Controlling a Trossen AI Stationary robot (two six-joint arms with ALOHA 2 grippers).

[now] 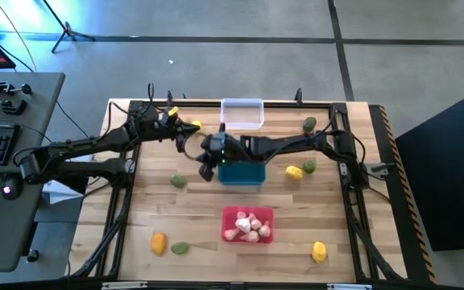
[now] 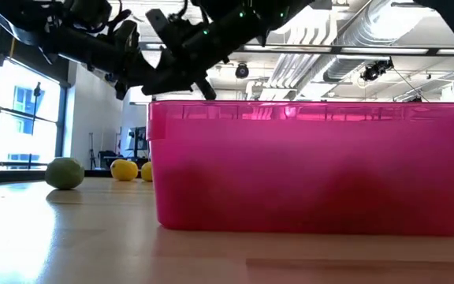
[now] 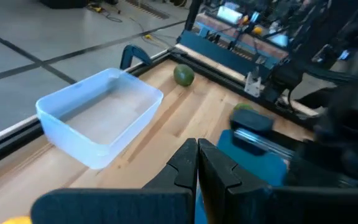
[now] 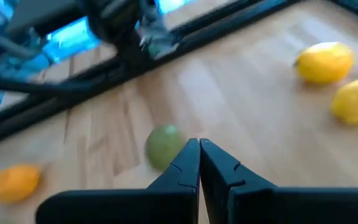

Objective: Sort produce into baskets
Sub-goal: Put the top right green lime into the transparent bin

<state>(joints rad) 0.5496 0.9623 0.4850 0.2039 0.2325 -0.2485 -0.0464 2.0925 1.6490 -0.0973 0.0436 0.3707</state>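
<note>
Right gripper (image 4: 199, 158) is pressed together, empty, raised beside the teal basket (image 1: 241, 172); a green piece (image 4: 164, 146) lies on the table just ahead of its tips. Left gripper (image 3: 197, 163) is also closed on nothing, near the clear basket (image 3: 98, 118).

Risk: arms are crowded mid-table, so a collision is likely if both are moved.

Green piece is roundish; no clear long axis or heading can be told.

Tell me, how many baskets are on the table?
3: a clear basket at the far edge, a teal basket in the middle, a red basket towards the near edge.
</note>
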